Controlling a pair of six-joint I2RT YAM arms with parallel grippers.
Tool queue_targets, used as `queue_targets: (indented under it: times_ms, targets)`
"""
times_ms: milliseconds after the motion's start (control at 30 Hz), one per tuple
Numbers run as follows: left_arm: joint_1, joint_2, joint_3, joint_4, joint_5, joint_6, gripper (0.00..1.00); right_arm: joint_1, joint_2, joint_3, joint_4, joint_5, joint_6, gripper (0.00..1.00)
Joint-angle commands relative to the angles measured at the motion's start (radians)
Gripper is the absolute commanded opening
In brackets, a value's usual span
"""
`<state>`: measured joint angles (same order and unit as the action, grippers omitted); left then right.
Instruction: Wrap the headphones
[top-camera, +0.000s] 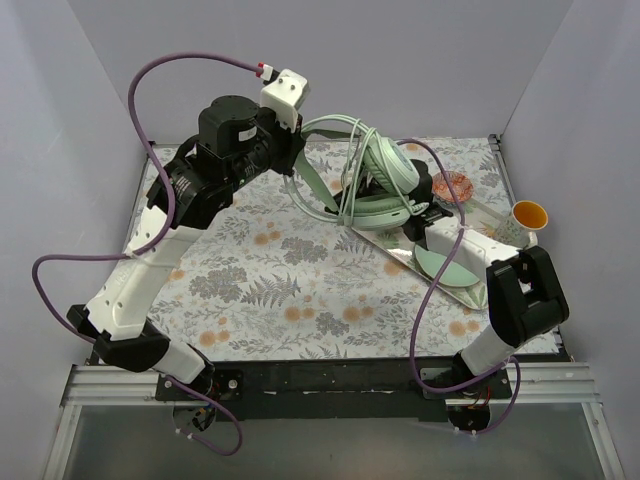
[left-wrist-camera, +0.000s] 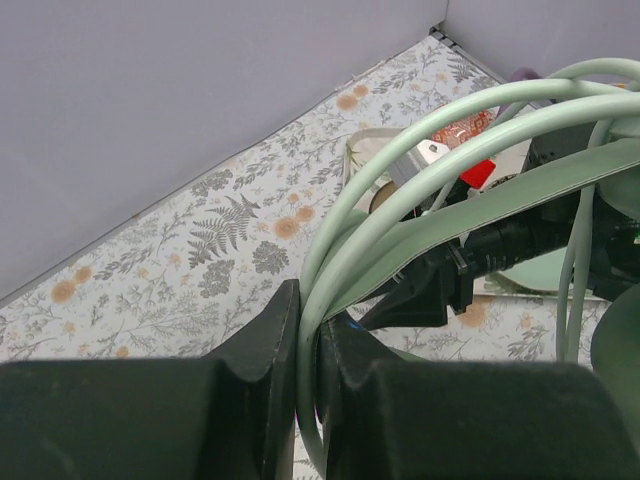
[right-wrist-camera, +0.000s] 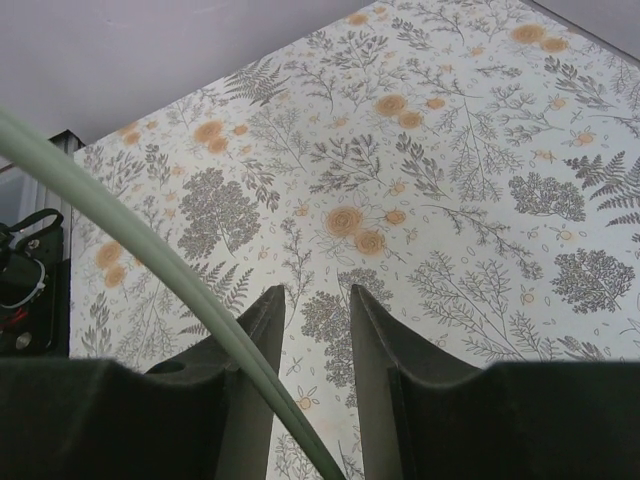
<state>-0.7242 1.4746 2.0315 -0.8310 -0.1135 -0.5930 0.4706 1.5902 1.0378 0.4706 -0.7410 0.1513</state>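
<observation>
From the top camera I see the left tool (top-camera: 297, 172) reaching to the far middle of the flowered tabletop (top-camera: 280, 280), with the headphones (top-camera: 388, 172) just to its right, ear cups and headband bunched together and loops of their cable (top-camera: 335, 125) arching between them and the tool. The right tool (top-camera: 425, 200) hovers beneath the headphones. A pale green plate (top-camera: 445, 268) lies nearer to me beneath the right arm, a small orange-patterned bowl (top-camera: 452, 186) is just beyond the headphones, and a cup (top-camera: 528, 215) with an orange inside stands at the right edge. On the left wrist camera the left tool (left-wrist-camera: 308, 345) is clenched on the headphones' headband: it runs down into the narrow slit between the fingers, and several loops of cable curve up and away to the right above the flat headband (left-wrist-camera: 520, 195). On the right wrist camera the right tool (right-wrist-camera: 318, 320) is released, its fingers apart with bare tabletop (right-wrist-camera: 450, 150) showing between them; one strand of cable (right-wrist-camera: 120, 212) crosses in front of its left finger, unpinched.
</observation>
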Motion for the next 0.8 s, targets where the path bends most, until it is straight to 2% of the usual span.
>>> queue_targets:
  times_ms: [0,167,367,600,767]
  targets:
    - [-0.003,-0.019,0.078,0.09,-0.023,-0.047,0.0,-0.004,-0.003,-0.028,0.131,-0.023,0.051,0.41]
    - [-0.001,-0.02,0.081,0.098,-0.043,-0.036,0.0,-0.004,-0.019,-0.093,0.172,-0.017,0.05,0.43]
    - [-0.003,-0.025,0.058,0.107,-0.063,-0.024,0.0,-0.004,-0.062,-0.134,0.145,0.011,-0.001,0.48]
    - [-0.003,-0.031,0.059,0.109,-0.068,-0.016,0.0,-0.015,-0.105,-0.179,0.114,0.029,-0.058,0.58]
    - [-0.003,-0.034,0.068,0.107,-0.068,-0.014,0.0,-0.044,-0.139,-0.223,0.145,0.04,-0.065,0.59]
